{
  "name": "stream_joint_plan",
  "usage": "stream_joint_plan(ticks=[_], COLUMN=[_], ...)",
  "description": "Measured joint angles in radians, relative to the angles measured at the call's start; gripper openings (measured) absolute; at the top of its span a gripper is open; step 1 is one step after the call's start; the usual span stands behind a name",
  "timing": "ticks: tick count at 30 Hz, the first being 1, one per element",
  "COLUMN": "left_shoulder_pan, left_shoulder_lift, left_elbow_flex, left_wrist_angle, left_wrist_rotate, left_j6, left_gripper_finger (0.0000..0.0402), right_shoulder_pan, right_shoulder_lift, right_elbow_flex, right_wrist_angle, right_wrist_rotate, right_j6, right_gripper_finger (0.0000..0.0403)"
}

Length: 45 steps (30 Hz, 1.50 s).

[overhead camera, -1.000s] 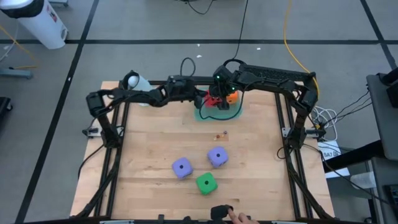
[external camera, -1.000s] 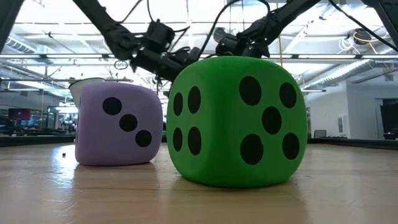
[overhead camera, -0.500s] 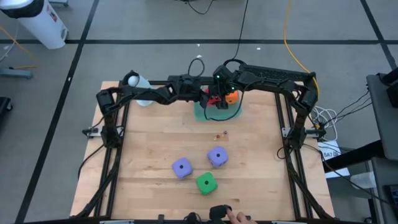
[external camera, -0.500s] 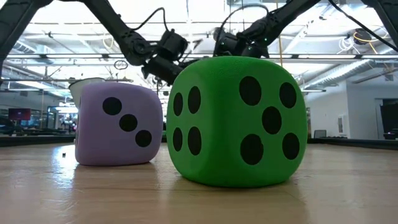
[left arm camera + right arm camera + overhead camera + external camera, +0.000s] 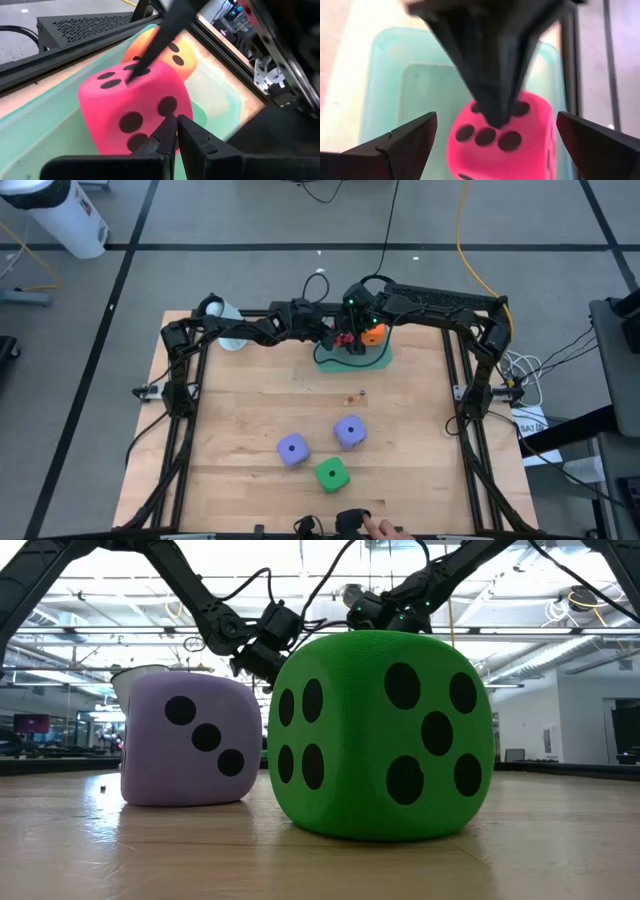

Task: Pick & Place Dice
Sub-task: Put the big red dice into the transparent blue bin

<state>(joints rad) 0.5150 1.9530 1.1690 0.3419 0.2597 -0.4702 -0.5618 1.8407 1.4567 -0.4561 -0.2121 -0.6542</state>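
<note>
Two dice down, three to go — the red die [image 5: 135, 107] and orange die [image 5: 172, 52] sit in the green tray [image 5: 45, 115] just ahead of the closed, empty left gripper [image 5: 175, 131] and beneath the open right gripper [image 5: 490, 137], while the two purple dice [image 5: 291, 448] [image 5: 349, 431] and the green die [image 5: 331, 474] wait well away on the table [image 5: 240, 410].

Five soft dice with dark pips. Red die [image 5: 135, 107] inside the translucent green tray [image 5: 379, 359] at the table's far edge, orange die [image 5: 372, 334] just to the right of it, touching. Two purple dice [image 5: 292, 448] [image 5: 349, 431] and green die [image 5: 331, 474] clustered near the front, upright, slightly apart.
</note>
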Motion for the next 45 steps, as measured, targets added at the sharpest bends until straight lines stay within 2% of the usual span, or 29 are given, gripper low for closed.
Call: stream_joint_plan(ticks=[6,11,14,19,23,26,30,33,37,40,45], left_shoulder_pan=[0.002,-0.009,-0.020,-0.028,-0.041,-0.042,-0.040,-0.051,-0.073,-0.105,-0.143], left_shoulder_lift=[0.000,-0.024,-0.052,-0.055,-0.056,-0.083,-0.166,-0.262,-0.419,-0.527,-0.613], left_elbow_flex=[0.000,0.000,0.003,0.083,0.100,0.098,0.098,0.078,0.028,-0.052,-0.189], left_wrist_angle=[-0.001,0.025,0.029,-0.153,-0.187,-0.218,-0.308,-0.365,-0.445,-0.454,-0.415], left_wrist_rotate=[0.004,0.055,0.055,0.056,-0.001,-0.005,-0.034,-0.077,-0.112,-0.130,-0.159], left_j6=[0.000,0.074,0.097,0.163,0.186,0.219,0.275,0.324,0.393,0.413,0.373], left_gripper_finger=[0.0026,0.0026,0.0026,0.0006,0.0010,0.0004,0.0006,0.0003,0.0004,0.0002,0.0002], right_shoulder_pan=[0.001,-0.001,-0.001,-0.001,-0.001,0.001,0.003,0.002,-0.001,-0.001,0.000], right_shoulder_lift=[0.000,0.000,0.000,0.000,0.000,-0.011,-0.064,-0.111,-0.182,-0.219,-0.249], right_elbow_flex=[0.000,0.000,-0.013,-0.018,-0.018,-0.019,-0.019,-0.020,-0.020,-0.026,-0.078], right_wrist_angle=[-0.010,-0.087,-0.072,-0.054,-0.003,0.029,0.027,-0.003,-0.048,-0.094,-0.101], right_wrist_rotate=[-0.004,-0.007,-0.008,-0.058,-0.048,0.013,0.136,0.165,0.150,0.083,-0.002], right_j6=[0.010,-0.039,-0.046,-0.047,-0.043,-0.009,0.021,0.049,0.076,0.085,0.096], right_gripper_finger=[0.0400,0.0400,0.0400,0.0400,0.0400,0.0399,0.0398,0.0398,0.0394,0.0378,0.0297])
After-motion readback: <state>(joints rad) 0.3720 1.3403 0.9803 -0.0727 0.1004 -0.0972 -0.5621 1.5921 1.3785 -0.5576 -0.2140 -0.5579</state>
